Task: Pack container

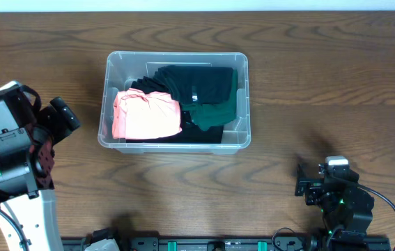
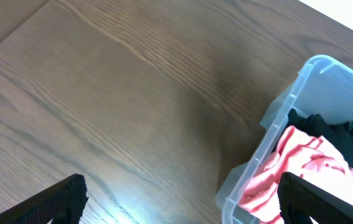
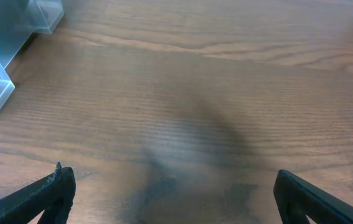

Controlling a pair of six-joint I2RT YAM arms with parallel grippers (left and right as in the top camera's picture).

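The large clear rectangular plastic container [image 1: 173, 146] sits ahead-right of the left gripper [image 2: 182, 186] and ahead-left of the right gripper [image 3: 173, 177], both spread and empty, and it holds a coral-pink cloth [image 1: 146, 116], black garment [image 1: 200, 84] and dark green garment [image 1: 218, 110], so packing is judged essentially complete.

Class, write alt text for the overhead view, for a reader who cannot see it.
A clear container on a wooden table holds a pink garment, a black garment and a dark green garment. The left gripper and right gripper are empty, outside it.
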